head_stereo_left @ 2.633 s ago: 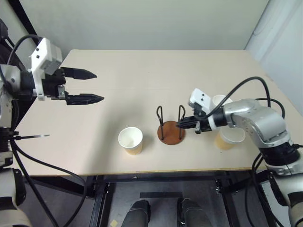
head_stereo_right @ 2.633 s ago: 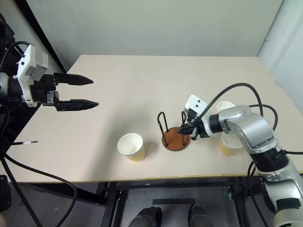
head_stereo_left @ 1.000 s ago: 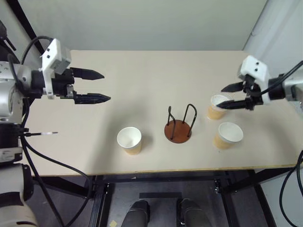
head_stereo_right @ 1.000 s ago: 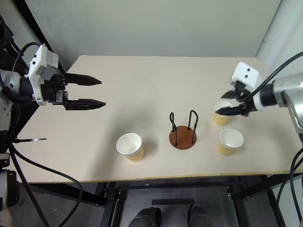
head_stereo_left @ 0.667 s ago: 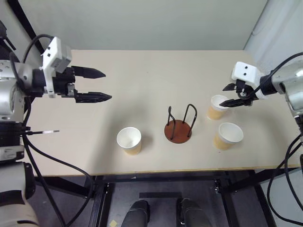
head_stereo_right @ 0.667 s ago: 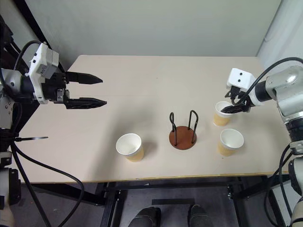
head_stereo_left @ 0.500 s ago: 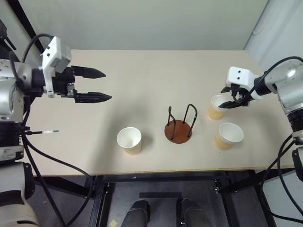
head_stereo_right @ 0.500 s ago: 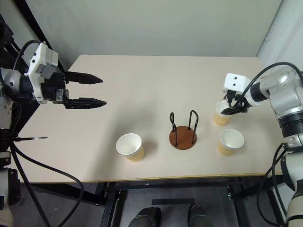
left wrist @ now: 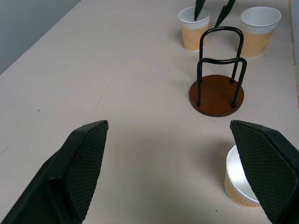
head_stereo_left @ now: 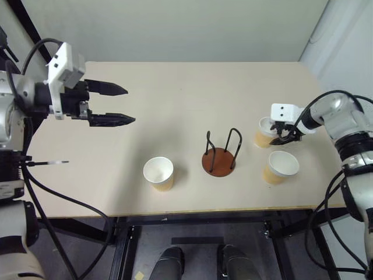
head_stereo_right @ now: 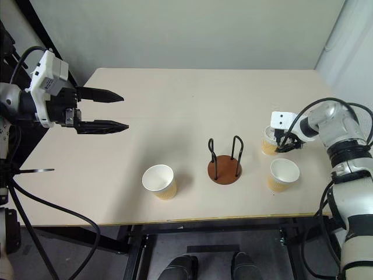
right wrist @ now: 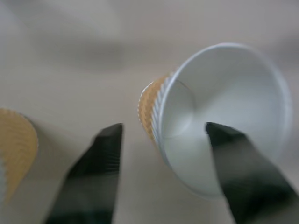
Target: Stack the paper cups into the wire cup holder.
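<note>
The light tan table (head_stereo_left: pixel 192 93) holds three paper cups and the wire cup holder (head_stereo_left: pixel 221 154), which stands a little right of centre in the left eye view, its brown disc base flat on the surface and its two black wire loops upright with nothing inside them.

At the right of that view the right gripper (head_stereo_left: pixel 280 134) reaches down onto the far right cup (head_stereo_left: pixel 263 133), the uppermost of the two cups at the right. Its two black fingers straddle the cup's wall: in the right wrist view one finger (right wrist: pixel 238 172) lies inside the white interior and the other outside against the ribbed tan side, with the rim between them. The jaws are partly open, and they do not yet pinch the wall. The cup stands on the table, just right of the holder.

The near right cup (head_stereo_left: pixel 280 167) stands just below the gripper in the picture, upright and untouched, at the lower right of the holder.

The left cup (head_stereo_left: pixel 159 173) stands upright at the lower left of the holder, well apart from both arms.

The left gripper (head_stereo_left: pixel 111 104) hangs above the table at the upper left of the left eye view, its fingers spread wide and holding nothing.
</note>
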